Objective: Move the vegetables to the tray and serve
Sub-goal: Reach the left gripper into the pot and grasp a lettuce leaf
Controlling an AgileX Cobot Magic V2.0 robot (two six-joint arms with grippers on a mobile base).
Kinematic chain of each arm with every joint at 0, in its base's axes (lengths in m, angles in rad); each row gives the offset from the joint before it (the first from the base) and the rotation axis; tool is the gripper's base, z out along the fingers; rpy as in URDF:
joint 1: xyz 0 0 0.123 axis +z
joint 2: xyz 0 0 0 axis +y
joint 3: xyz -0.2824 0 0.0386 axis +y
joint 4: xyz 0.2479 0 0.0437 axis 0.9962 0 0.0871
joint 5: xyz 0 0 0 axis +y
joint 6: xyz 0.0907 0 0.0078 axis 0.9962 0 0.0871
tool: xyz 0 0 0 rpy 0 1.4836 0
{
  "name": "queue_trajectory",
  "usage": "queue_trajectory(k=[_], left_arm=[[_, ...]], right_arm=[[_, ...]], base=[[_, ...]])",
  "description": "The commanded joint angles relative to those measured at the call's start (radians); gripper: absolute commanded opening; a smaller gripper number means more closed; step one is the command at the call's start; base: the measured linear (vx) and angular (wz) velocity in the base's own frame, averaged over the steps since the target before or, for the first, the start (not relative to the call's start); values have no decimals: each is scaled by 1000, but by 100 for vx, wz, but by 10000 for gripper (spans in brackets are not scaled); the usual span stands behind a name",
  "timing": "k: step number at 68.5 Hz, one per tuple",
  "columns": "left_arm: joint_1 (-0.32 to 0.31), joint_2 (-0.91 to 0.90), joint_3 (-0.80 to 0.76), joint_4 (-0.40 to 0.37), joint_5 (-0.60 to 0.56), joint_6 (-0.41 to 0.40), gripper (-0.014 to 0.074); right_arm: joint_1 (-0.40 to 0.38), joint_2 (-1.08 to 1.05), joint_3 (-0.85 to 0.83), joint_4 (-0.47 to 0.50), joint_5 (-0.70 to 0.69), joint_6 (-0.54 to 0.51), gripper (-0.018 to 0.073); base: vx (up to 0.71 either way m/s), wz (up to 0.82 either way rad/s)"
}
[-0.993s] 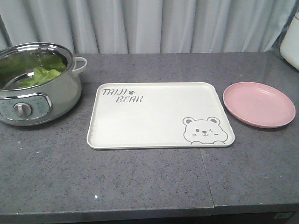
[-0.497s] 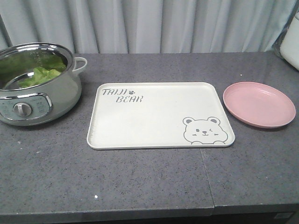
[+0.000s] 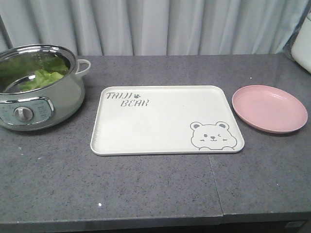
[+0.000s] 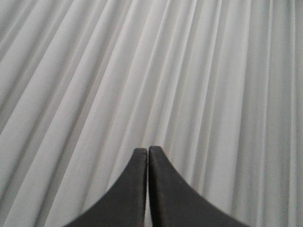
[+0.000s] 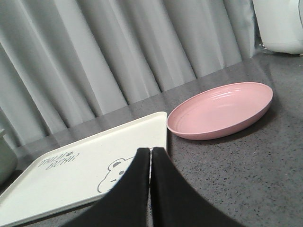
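Observation:
Green lettuce, the vegetables (image 3: 41, 77), lies inside a steel electric pot (image 3: 39, 99) at the left of the counter. The cream-white tray (image 3: 165, 119) with the bear print sits flat in the middle, bare; the right wrist view shows its near corner (image 5: 85, 165). My left gripper (image 4: 147, 149) is shut with nothing in it and faces only the pleated curtain. My right gripper (image 5: 151, 149) is shut and empty, hovering near the tray's right front corner. Neither gripper appears in the front view.
A round pink plate (image 3: 268, 108) stands to the right of the tray, also in the right wrist view (image 5: 220, 109). A white appliance (image 5: 279, 23) sits at the far right back. The grey curtain (image 3: 155, 24) closes the back; the counter's front edge (image 3: 155, 221) runs along the bottom.

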Motion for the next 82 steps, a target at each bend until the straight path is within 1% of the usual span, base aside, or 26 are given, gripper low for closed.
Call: queue_trajectory(k=[1,5,9,14,19,24,28,34,36,41,45,47,52,53,57,59,64,67,75,82], left_arm=[[-3,-13,17,-2,-53,-12,-6],[-3,-13,7,-2,-42,-35,-6],[-3,-13,-32,14,12,-54,-6],[-3,-13,-118,64,141,-56,-6],[-3,-13,-221,109,291,-56,-6],[-3,-13,-309,110,424,-56,-4],[-3,-13,-367,110,504,-55,-1],[-3,-2,-432,110,594,-54,20],[-3,6,-450,107,619,-54,32],[-3,30,-491,107,682,-55,83],[-3,49,-521,98,729,-55,143],[-3,58,-531,98,742,-56,179],[-3,69,-540,98,736,-63,284],[-3,69,-540,88,728,-70,300],[-3,69,-540,49,721,-102,371],[-3,74,-540,47,721,-105,404],[-3,113,-541,48,723,-104,442],[-3,155,-554,50,732,-101,449],[-3,339,-658,55,776,-28,449],[-3,545,-809,55,829,33,448]], right_arm=[[1,-5,2,0,-58,-5,-6],[2,-4,-37,0,-33,-5,-6],[2,15,-101,-1,7,-7,-6],[2,68,-198,-1,69,-22,-6],[2,154,-306,-1,112,-75,-3],[2,243,-400,2,126,-138,10],[2,312,-465,3,117,-175,45],[2,396,-535,3,86,-184,146],[2,418,-549,3,67,-184,196],[2,461,-562,3,9,-184,358],[2,486,-559,3,-64,-184,497],[2,493,-558,3,-88,-184,552],[1,504,-558,3,-129,-184,645],[1,506,-558,3,-136,-184,660],[1,514,-558,3,-147,-184,681],[1,521,-558,2,-147,-184,679],[1,540,-562,-7,-140,-184,671],[1,557,-571,-12,-133,-189,667],[1,629,-646,-55,-75,-200,656],[1,717,-738,-87,-33,-208,651]], base=[[0,0],[0,0],[0,0],[0,0],[0,0],[0,0],[0,0],[0,0],[0,0],[0,0],[0,0],[0,0],[0,0],[0,0],[0,0],[0,0],[0,0],[0,0],[0,0],[0,0]])
